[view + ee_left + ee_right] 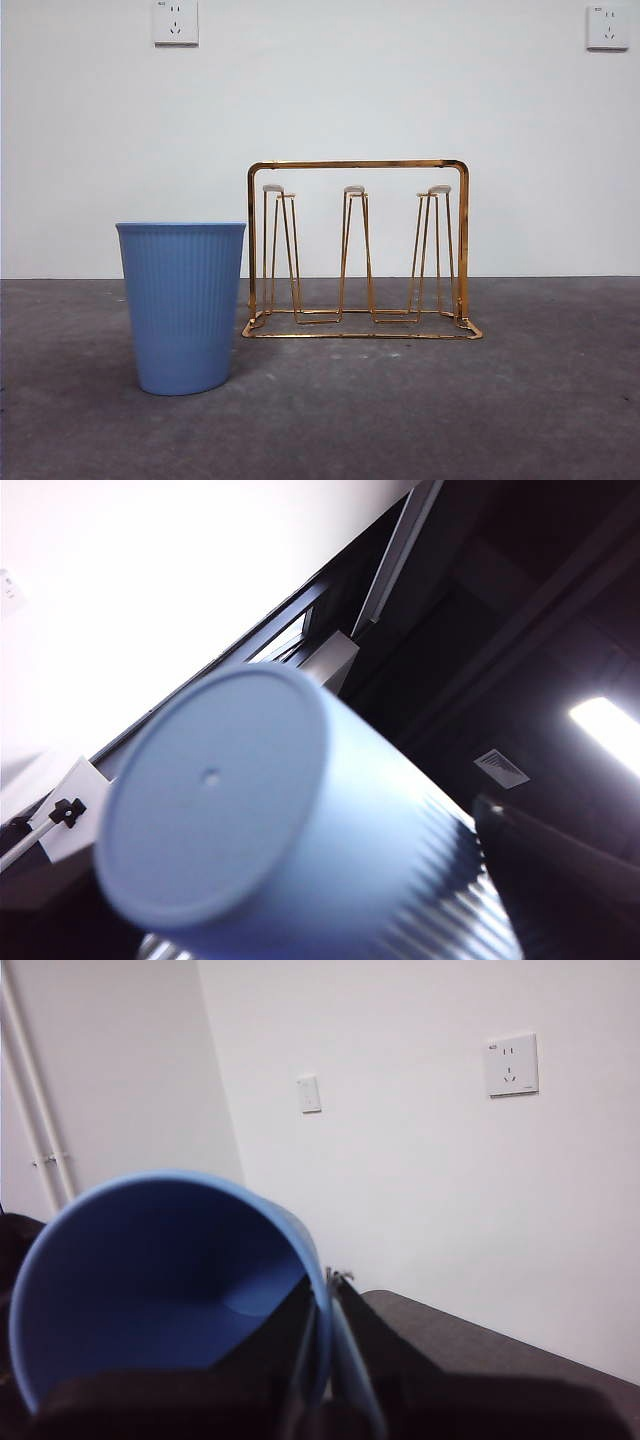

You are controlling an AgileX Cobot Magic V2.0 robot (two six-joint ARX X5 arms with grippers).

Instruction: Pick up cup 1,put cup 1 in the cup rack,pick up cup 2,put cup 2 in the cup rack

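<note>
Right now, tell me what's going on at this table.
The left gripper is open at the base of a ribbed blue cup; the right gripper pinches the same cup by its rim. Neither arm shows in the front view. A second blue cup stands on the table beside the gold cup rack, whose pegs are all bare.
</note>
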